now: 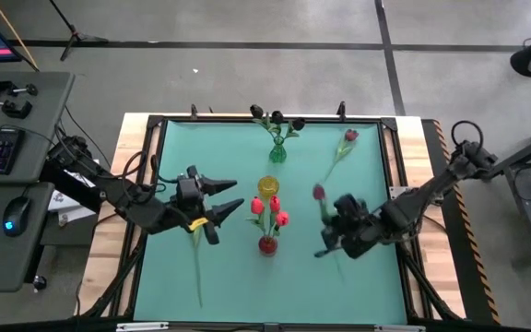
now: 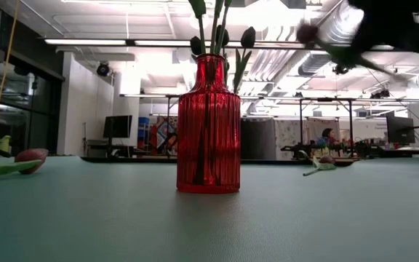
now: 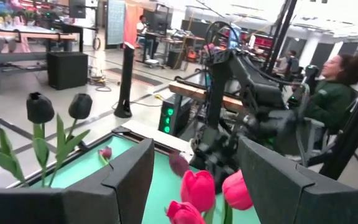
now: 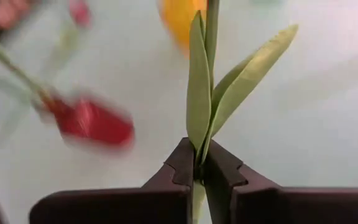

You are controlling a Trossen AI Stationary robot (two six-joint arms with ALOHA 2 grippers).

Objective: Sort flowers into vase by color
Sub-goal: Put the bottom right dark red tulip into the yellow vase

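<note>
- Your right gripper (image 4: 196,167) has its jaws pinched tight on a tulip stem (image 4: 211,37); leaves fan out just past the fingertips.
- From above, that gripper (image 1: 332,242) sits right of the red vase (image 1: 267,244), with the crimson head (image 1: 319,193) lifted beyond it.
- Your left gripper (image 1: 232,195) hangs left of the vases, jaws wide apart, holding nothing.
- A stem (image 1: 197,263) lies under the left arm.
- Farther back: yellow vase (image 1: 267,186), green vase (image 1: 277,150), one loose tulip (image 1: 344,148) at the far right.
</note>
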